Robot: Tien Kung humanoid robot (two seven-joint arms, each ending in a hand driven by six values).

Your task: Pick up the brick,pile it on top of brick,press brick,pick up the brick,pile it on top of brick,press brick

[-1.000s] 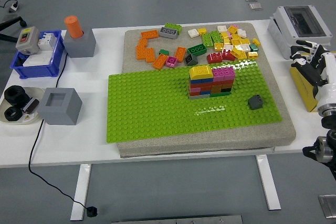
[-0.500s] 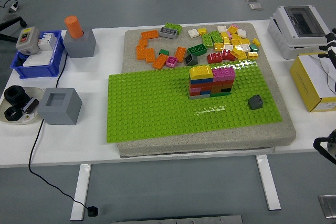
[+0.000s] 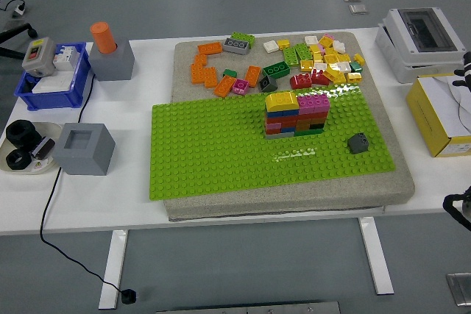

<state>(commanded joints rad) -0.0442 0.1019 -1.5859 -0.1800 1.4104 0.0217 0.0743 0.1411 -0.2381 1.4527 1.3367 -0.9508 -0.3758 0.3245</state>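
Standing on the green baseplate (image 3: 221,145), a brick stack (image 3: 296,113) is seen at its two o'clock. Loose bricks (image 3: 324,60) are scattered at twelve. Only black fingertips of the right hand (image 3: 464,71) are glimpsed at three o'clock; its grip cannot be told.

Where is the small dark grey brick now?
The small dark grey brick sits alone on the green baseplate, right of and slightly nearer than the brick stack.

You get no readable text, label, brand or number anywhere (print on yellow box (image 3: 439,115) too small to read).
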